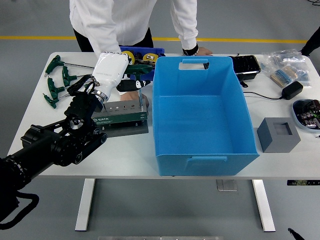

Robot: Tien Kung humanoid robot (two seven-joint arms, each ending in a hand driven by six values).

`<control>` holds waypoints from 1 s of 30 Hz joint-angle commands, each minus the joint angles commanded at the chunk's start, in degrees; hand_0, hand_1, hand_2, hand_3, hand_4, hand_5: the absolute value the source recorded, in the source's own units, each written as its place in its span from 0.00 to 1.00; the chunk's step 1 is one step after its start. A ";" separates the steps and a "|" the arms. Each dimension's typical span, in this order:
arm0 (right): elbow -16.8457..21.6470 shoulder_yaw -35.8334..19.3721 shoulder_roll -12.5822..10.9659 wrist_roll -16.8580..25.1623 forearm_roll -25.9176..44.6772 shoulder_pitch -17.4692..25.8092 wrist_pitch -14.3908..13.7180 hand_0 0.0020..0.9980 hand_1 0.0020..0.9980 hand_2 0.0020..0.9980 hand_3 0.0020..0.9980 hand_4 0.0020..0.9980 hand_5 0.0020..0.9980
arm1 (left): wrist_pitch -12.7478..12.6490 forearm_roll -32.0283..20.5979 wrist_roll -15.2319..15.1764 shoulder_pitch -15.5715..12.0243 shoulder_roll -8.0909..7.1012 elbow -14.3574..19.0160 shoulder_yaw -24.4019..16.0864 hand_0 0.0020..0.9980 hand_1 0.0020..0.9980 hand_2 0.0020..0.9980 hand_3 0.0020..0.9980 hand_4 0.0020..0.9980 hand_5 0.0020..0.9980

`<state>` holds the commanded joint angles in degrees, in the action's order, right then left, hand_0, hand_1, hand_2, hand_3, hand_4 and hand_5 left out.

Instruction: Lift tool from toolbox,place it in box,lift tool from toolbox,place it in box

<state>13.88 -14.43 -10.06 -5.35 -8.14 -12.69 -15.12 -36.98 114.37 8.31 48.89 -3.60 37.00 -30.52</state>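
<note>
Because the blue plastic box (200,112), a deep smooth-walled tub on the white worktop (125,150), holds nothing yet, I judge the first lift is in hand. The grey-green metal toolbox (122,116) lies just left of it. The left hand (111,70), white-shelled, has its fingers closed on a slim dark-handled tool (134,84) above the toolbox; next comes lifting it clear of the toolbox.

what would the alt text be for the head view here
The robot's left hand holds a green-handled tool above a green tool case beside an empty blue box on a white table. A person in white stands at the far side.
</note>
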 joint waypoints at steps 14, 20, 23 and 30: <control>0.05 0.08 -0.02 0.00 -0.02 -0.18 0.09 0.68 0.68 0.74 0.59 0.84 0.79 | 0.00 -7.75 -0.20 0.74 1.57 -1.65 0.45 0.17 0.09 0.14 0.21 1.00 0.67; 0.13 0.56 -0.05 0.25 0.59 -0.28 0.09 0.68 0.68 0.74 0.59 0.84 0.79 | 0.00 -8.70 -0.38 0.60 1.72 -2.69 0.89 0.15 0.06 0.11 0.18 0.96 0.65; 0.14 0.63 -0.06 0.29 0.69 -0.27 0.08 0.68 0.68 0.74 0.59 0.84 0.79 | 0.00 -8.59 -0.45 0.57 1.82 -2.57 1.01 0.15 0.06 0.11 0.18 0.96 0.65; 0.12 0.68 0.04 0.31 0.82 -0.14 0.07 0.68 0.68 0.74 0.59 0.84 0.79 | 0.00 -8.18 -0.79 0.71 2.31 -2.14 1.29 0.11 0.02 0.08 0.15 0.95 0.65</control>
<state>14.00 -13.75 -10.02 -5.04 -7.32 -12.83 -15.06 -36.98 106.20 7.52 49.59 -1.29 34.85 -29.23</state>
